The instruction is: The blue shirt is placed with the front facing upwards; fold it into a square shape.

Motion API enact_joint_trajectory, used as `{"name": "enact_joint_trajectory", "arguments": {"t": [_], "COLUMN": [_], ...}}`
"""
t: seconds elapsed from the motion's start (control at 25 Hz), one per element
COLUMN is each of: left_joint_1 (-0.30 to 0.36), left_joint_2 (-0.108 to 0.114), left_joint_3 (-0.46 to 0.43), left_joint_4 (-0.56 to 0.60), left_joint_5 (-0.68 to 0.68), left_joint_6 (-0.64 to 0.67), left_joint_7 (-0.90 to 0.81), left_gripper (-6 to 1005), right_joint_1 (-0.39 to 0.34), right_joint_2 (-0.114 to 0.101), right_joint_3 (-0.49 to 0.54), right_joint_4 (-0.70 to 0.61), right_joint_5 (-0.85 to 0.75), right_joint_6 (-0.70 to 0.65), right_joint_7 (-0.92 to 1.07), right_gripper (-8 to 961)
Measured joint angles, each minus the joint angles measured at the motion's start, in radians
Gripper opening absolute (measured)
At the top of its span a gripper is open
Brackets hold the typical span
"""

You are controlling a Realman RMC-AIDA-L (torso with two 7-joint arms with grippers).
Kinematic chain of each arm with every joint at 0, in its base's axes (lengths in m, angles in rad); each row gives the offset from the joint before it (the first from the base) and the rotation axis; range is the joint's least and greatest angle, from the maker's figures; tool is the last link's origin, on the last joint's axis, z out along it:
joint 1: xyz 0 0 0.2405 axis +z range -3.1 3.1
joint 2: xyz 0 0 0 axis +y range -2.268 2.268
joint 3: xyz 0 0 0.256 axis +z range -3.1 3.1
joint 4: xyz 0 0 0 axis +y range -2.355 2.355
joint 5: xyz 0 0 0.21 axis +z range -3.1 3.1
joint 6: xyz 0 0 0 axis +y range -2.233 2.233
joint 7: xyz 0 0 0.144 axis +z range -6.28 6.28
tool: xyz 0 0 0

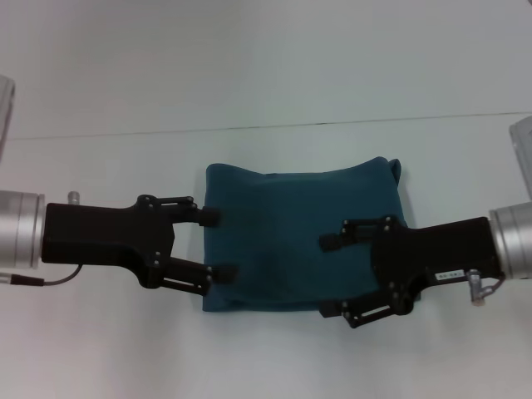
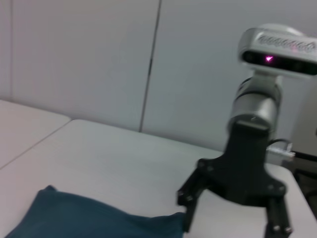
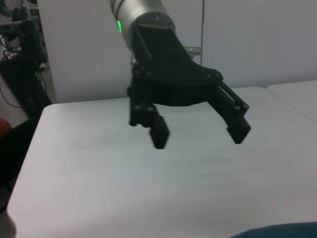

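The blue shirt (image 1: 303,237) lies folded into a rough square at the middle of my white table (image 1: 274,75), plain teal side up, with no lettering showing. Its edges run fairly straight, though the corner at two o'clock bunches into a small lump and the edge toward six o'clock curves a little.

My left gripper (image 1: 214,244) reaches in from nine o'clock. Its jaws stand wide apart, holding nothing, and both fingertips (image 1: 211,216) sit right at the shirt's nine o'clock edge; from the head camera I cannot tell whether they touch the cloth or float just above it. In my right wrist camera that same gripper (image 3: 198,135) hangs clear above bare table, spread open, with only a sliver of the shirt (image 3: 282,231) in the near corner.

My right gripper (image 1: 330,276) comes in from three o'clock, overlapping the shirt's right half. Its jaws are also spread wide and empty, one fingertip over the cloth's middle, the other near the five o'clock edge. My left wrist camera shows it (image 2: 230,213) just beyond the far end of the shirt (image 2: 94,220), open, gripping no fabric.
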Motion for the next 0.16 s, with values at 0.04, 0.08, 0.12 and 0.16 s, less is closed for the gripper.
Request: {"name": "enact_joint_trajectory", "arguments": {"t": [0.04,0.08,0.12,0.16], "left_joint_1": [0.001,0.003,0.005,0.006], "left_joint_2": [0.001,0.003,0.003,0.005], "left_joint_3": [0.0,-0.001,-0.001,-0.001], "left_joint_4": [0.0,0.0,0.0,0.001], "left_joint_5": [0.002,0.007,0.009,0.011], "left_joint_6": [-0.007,-0.025,-0.032,-0.038], "left_joint_7": [0.0,0.003,0.004,0.006], "left_gripper": [937,937,937,937], "right_joint_1": [-0.006,-0.011,-0.025,-0.025], "right_joint_2": [-0.001,-0.002,0.0,0.0], "right_joint_3": [0.002,0.003,0.003,0.003], "right_joint_4": [-0.014,-0.029,-0.066,-0.066], "right_joint_5": [-0.001,-0.001,-0.001,-0.001], "right_joint_6": [-0.011,-0.018,-0.032,-0.032], "right_joint_7": [0.009,0.018,0.035,0.035], "right_gripper": [944,944,944,944]}}
